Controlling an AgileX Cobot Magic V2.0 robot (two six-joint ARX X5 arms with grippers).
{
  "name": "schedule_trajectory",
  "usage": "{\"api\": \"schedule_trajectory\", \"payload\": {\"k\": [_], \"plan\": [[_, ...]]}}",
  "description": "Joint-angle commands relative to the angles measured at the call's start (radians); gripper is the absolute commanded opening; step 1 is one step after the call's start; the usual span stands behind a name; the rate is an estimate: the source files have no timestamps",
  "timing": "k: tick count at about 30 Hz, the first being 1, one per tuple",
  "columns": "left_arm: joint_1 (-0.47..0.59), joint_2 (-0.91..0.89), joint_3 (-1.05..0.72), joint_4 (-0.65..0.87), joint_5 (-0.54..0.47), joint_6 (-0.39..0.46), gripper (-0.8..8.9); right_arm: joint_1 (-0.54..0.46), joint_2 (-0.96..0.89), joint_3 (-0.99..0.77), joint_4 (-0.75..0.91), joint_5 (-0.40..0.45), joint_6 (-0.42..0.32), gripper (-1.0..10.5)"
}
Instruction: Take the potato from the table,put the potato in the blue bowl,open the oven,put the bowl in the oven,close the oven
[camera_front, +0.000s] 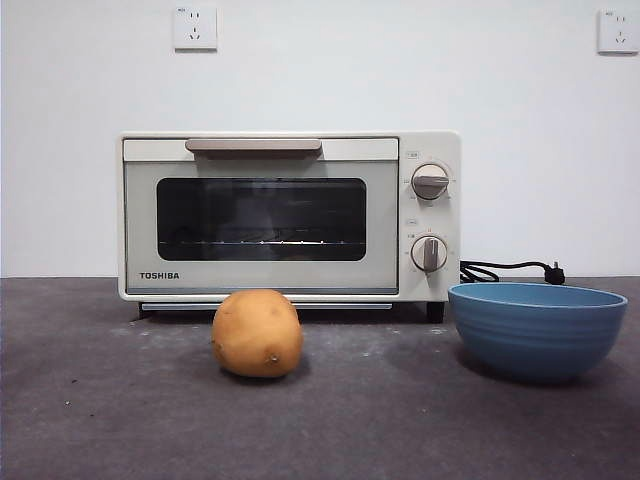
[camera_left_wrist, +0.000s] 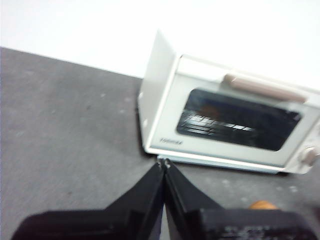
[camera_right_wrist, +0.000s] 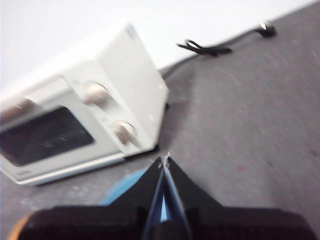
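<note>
— Sitting where? The potato rests mid-surface, before the closed oven; the blue bowl stands empty toward the right edge.

— Fingers? Left gripper and right gripper pressed together, holding nothing.

1. From the left wrist, the round golden-brown potato is only a sliver behind the black left gripper.
2. That view cuts off the cream-white boxy toaster oven at the frame edge, knobs mostly lost.
3. From the right wrist, everything's smeared; the wide matte blue bowl peeks past the black right gripper.
4. In front, the oven's knob markings are too small to read.
</note>
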Motion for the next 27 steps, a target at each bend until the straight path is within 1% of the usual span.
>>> {"api": "schedule_trajectory", "payload": {"k": [1, 3, 7, 9, 12, 19, 23, 27], "plan": [[0.002, 0.026, 0.073, -0.053, 0.013, -0.022, -0.08, 0.003, 0.052, 0.084, -0.036, -0.018, 0.010, -0.1], [0.002, 0.051, 0.126, -0.091, 0.043, -0.022, -0.08, 0.004, 0.099, 0.154, -0.093, -0.028, -0.003, -0.1], [0.002, 0.120, 0.238, -0.168, 0.126, -0.014, -0.08, 0.011, 0.209, 0.312, -0.232, -0.108, -0.084, -0.1], [0.002, 0.158, 0.290, -0.205, 0.171, 0.006, -0.08, 0.019, 0.264, 0.391, -0.307, -0.135, -0.117, -0.1], [0.002, 0.218, 0.368, -0.272, 0.245, 0.034, -0.08, 0.033, 0.347, 0.514, -0.433, -0.200, -0.187, -0.1], [0.002, 0.337, 0.515, -0.441, 0.402, 0.113, -0.08, 0.071, 0.504, 0.753, -0.697, -0.205, -0.315, -0.1], [0.001, 0.370, 0.568, -0.519, 0.440, 0.145, -0.08, 0.095, 0.539, 0.809, -0.772, -0.205, -0.350, -0.1], [0.000, 0.378, 0.590, -0.531, 0.448, 0.148, -0.08, 0.117, 0.543, 0.813, -0.785, -0.204, -0.353, -0.1]]}}
